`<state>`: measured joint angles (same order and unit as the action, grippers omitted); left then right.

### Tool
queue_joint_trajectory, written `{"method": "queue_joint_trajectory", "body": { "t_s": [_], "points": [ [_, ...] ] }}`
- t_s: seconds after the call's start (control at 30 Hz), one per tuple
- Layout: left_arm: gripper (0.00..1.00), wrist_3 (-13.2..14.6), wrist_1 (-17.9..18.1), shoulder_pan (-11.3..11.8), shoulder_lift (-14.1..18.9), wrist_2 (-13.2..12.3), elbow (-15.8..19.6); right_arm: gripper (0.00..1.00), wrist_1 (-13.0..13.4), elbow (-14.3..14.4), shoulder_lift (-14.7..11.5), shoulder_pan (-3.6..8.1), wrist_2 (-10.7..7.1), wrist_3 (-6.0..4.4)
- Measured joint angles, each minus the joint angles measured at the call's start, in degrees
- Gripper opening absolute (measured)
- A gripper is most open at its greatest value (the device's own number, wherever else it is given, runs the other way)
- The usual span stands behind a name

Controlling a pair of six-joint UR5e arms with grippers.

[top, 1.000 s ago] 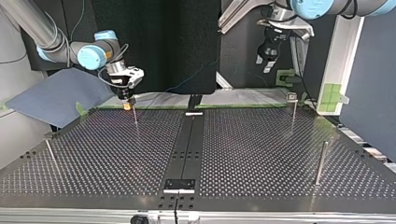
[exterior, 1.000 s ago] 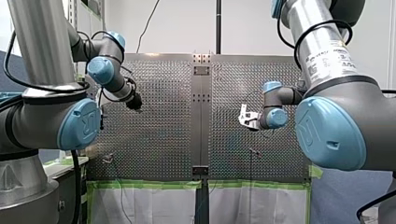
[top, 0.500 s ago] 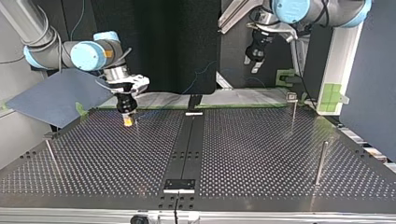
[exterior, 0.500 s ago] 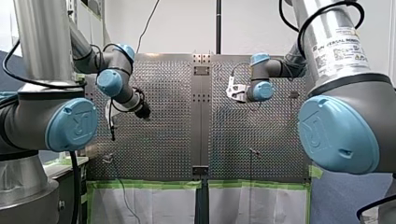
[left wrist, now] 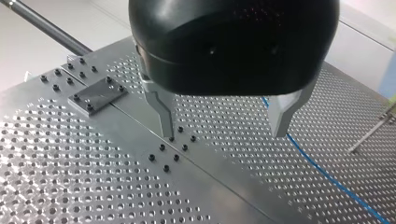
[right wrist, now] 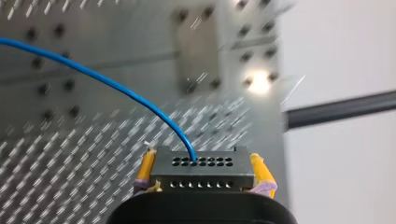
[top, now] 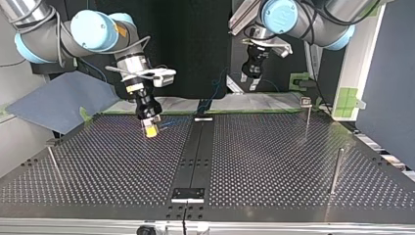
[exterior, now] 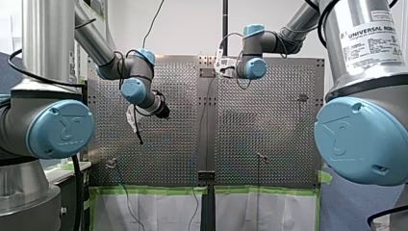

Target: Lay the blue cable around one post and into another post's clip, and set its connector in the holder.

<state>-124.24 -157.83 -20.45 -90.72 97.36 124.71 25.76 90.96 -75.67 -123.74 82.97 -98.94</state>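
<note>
Swung toward the middle strip (top: 195, 156) since a second ago, my right gripper (top: 151, 130) pinches the connector (right wrist: 201, 172), cable (right wrist: 116, 88) trailing; left gripper (left wrist: 224, 133) hangs spread, empty. Routing seems just starting.

The front view looks from behind my shoulders over the perforated desk (exterior: 168, 144); the top view faces back, low across it, sharing that desk. The wrist views sit close behind my left fingers (left wrist: 161, 109) and, at the connector (right wrist: 201, 170), my right fingers (right wrist: 258, 170), both catching the blue cable (left wrist: 329, 175).
</note>
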Motion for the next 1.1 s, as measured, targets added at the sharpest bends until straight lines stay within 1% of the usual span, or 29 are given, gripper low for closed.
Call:
{"method": "queue_joint_trajectory", "body": {
  "t_s": [0.07, 0.17, 0.23, 0.33, 0.43, 0.5, 0.6, 0.73, 0.83, 0.97, 1.1],
  "points": [
    [0.98, -1.3, 1.3, -1.3, -0.4, 0.5, -0.1, 0.00, 0.0, 0.0, -1.3, -0.62, 0.05, -0.01],
    [0.98, -3.0, 3.0, -3.0, -0.5, 0.0, -0.1, 0.00, 0.0, 0.0, -3.1, -0.95, 0.30, -0.25],
    [0.98, -4.2, 4.2, -4.2, -0.5, -0.3, -0.1, 0.00, -0.1, 0.0, -4.2, -0.81, 0.80, -0.71],
    [0.98, -6.0, 5.9, -5.9, -0.2, 0.2, -0.1, 0.00, -0.5, 0.0, -5.9, -0.30, 1.49, -1.87],
    [0.98, -7.7, 7.7, -6.8, 0.3, 0.6, -0.1, 0.00, -0.7, 0.1, -7.1, 0.16, 1.77, -2.22],
    [0.98, -8.7, 8.7, -6.9, 0.7, 0.7, -0.1, 0.00, -0.7, 0.1, -7.1, 0.42, 1.86, -2.21],
    [0.98, -10.4, 10.3, -7.0, 1.6, 0.7, -0.1, 0.00, -0.8, 0.2, -6.1, 0.64, 1.90, -2.14],
    [0.98, -12.7, 12.7, -7.2, 2.1, -0.4, -0.1, 0.00, -1.0, 0.3, -4.5, 0.20, 1.86, -1.46],
    [0.98, -14.4, 14.4, -7.4, 1.9, -0.9, -0.1, 0.00, -0.9, 0.3, -4.1, -0.17, 1.80, -1.14],
    [0.98, -16.4, 16.4, -7.7, 1.7, -1.6, -0.1, 0.00, -0.5, 0.3, -4.0, -0.52, 1.71, -1.03],
    [0.98, -18.6, 18.6, -8.1, 0.7, -3.0, -0.1, 0.00, -0.3, 0.3, -4.0, -1.01, 1.37, -0.98]
  ]
}}
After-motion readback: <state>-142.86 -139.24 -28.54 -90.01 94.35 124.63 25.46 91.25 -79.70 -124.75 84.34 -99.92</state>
